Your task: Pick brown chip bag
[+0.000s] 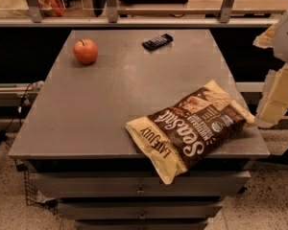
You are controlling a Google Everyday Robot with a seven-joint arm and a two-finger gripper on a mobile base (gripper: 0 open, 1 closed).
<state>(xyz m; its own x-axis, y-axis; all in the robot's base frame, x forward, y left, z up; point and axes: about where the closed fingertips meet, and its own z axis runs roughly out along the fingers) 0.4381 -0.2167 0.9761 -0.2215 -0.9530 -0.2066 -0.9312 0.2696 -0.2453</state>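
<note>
1. The table (pixel 101 99) is a grey, flat-topped unit with drawers (pixel 110 185) stacked under its top.
2. The bag (pixel 192 128) lies flat on the table's near right corner, set at a slant. Its dark brown middle faces up with the white script showing. One cream end, marked "LATE JULY", hangs over the table's front edge, and the other cream end points toward the table's right edge.
3. The gripper (pixel 277 97) hangs just off the table's right edge, a little above the tabletop and holding nothing. It is spread fully open.
4. An apple (pixel 85 51) stands on the table's far left part.
5. A candy bar (pixel 157 41) lies near the middle of the table's far edge, well apart from the apple.
</note>
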